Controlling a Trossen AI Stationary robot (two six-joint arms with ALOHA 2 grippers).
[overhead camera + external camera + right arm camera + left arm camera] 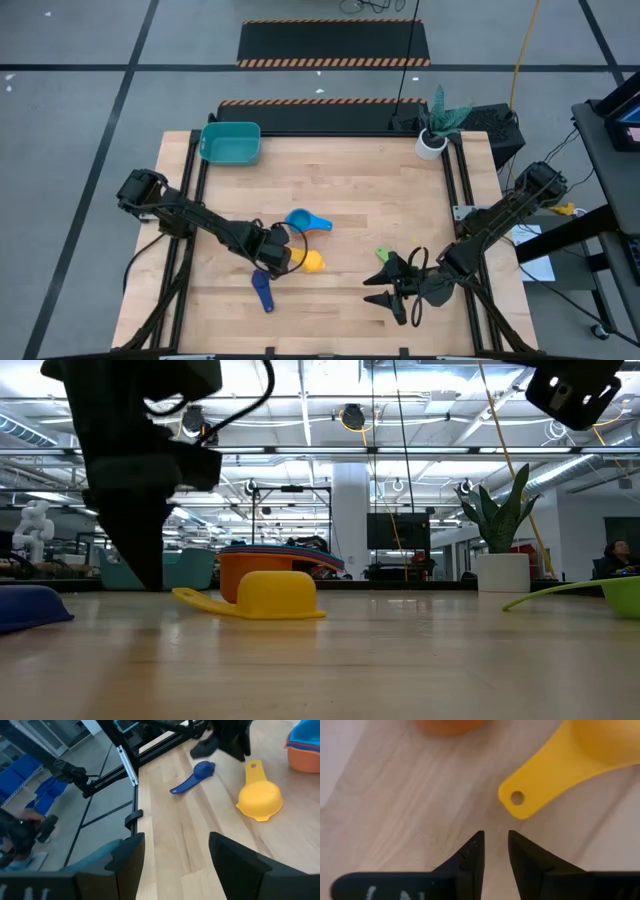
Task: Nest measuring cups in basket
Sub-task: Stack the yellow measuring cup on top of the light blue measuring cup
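Yellow cup [580, 760] just beyond left tool [495, 845]

Just ahead of the left gripper [495, 845], whose fingers stand slightly apart, the yellow cup [313, 262] blocks the way, with stacked cups [305, 222] beyond it. The dark blue cup [262, 291] lies close behind. Bare table [350, 170] stretches beyond toward the basket [231, 143].
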